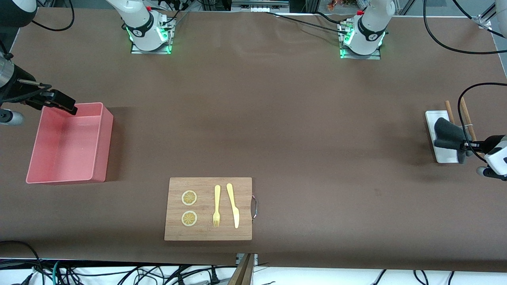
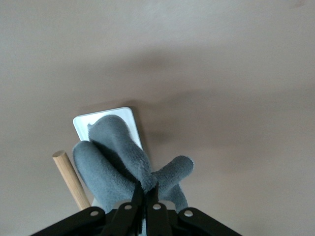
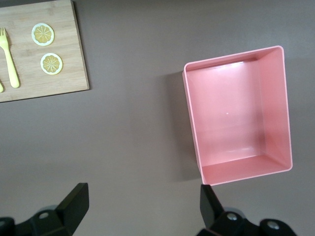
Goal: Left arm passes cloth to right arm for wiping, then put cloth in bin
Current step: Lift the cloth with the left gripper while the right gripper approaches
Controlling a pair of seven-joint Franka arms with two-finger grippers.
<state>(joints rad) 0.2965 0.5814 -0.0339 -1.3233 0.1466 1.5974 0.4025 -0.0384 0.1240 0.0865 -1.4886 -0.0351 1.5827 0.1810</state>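
The charcoal-grey cloth [image 1: 446,133] is bunched up over a small white tray [image 1: 444,156] at the left arm's end of the table. My left gripper [image 1: 462,147] is shut on the cloth's edge. In the left wrist view the fingers [image 2: 134,202] pinch the cloth [image 2: 115,157] above the tray [image 2: 84,121]. I cannot tell whether the cloth still touches the tray. The salmon-pink bin [image 1: 103,147] stands empty at the right arm's end. My right gripper [image 1: 62,101] hangs open and empty by the bin's farther corner. In the right wrist view [image 3: 142,206] the bin [image 3: 191,118] lies off to one side.
A wooden board [image 1: 208,234] near the front edge carries two lemon slices [image 1: 189,198], a yellow fork [image 1: 216,206] and a yellow knife [image 1: 233,206]. It also shows in the right wrist view [image 3: 69,59]. Two wooden sticks [image 1: 466,114] lie beside the white tray; one shows in the left wrist view [image 2: 71,179].
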